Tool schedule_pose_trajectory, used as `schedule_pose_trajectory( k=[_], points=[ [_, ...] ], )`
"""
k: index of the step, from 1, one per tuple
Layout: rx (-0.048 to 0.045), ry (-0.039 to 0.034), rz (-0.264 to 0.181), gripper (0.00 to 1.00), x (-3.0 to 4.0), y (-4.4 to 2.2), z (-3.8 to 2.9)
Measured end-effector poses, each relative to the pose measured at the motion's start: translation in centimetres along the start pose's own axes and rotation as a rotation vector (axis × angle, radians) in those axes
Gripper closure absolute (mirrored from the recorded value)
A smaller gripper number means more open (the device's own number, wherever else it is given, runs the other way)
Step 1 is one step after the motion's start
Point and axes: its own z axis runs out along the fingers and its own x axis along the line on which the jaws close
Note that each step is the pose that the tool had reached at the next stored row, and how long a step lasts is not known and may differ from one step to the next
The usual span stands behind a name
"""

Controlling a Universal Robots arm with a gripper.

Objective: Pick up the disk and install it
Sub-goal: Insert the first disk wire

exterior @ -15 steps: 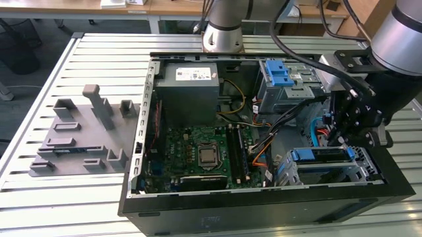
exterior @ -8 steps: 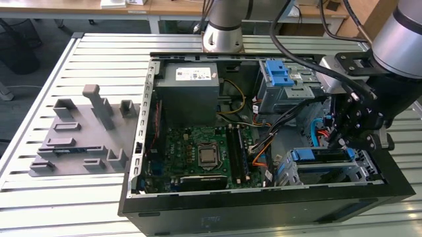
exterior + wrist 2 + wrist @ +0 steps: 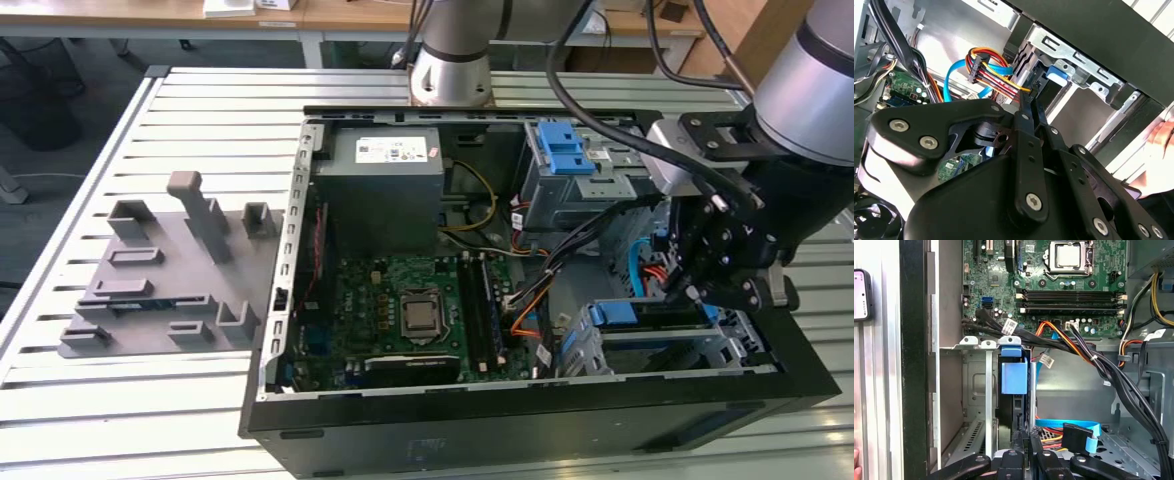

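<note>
Hovering my tool [image 3: 714, 262] over the lower cage [image 3: 694, 345] at the exterior view's right end of the open computer case [image 3: 534, 420], which sits on the slatted bench [image 3: 160, 400]. The disk [image 3: 1015, 390] stands on edge in the metal cage, its blue bracket [image 3: 617, 313] poking up between the cage rails. In the first wrist view, the tool's fingers [image 3: 1026, 442] sit right at the near edge of the disk, close together, but I can't tell whether they're actually pinching it or just touching. The second wrist view is mostly my tool's black linkage [image 3: 1029, 165], with its tip right beside the blue bracket and the cage.

Other stuff around: a bundle of red, orange and yellow wires [image 3: 991, 67] and a flat blue cable [image 3: 1069, 425] run just beside the cage. The green motherboard [image 3: 414, 310] lies in the middle of the case, with the grey power supply [image 3: 387, 165] beyond it. A grey plastic fixture [image 3: 167, 270] rests on the bench, well apart from the case.
</note>
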Motion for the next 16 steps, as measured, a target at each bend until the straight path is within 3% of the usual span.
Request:
schedule_pose_trajectory(
  k=[16],
  points=[
    [0.0008, -0.0024, -0.003, 0.84, 0.2, 0.0, 0.17]
  ],
)
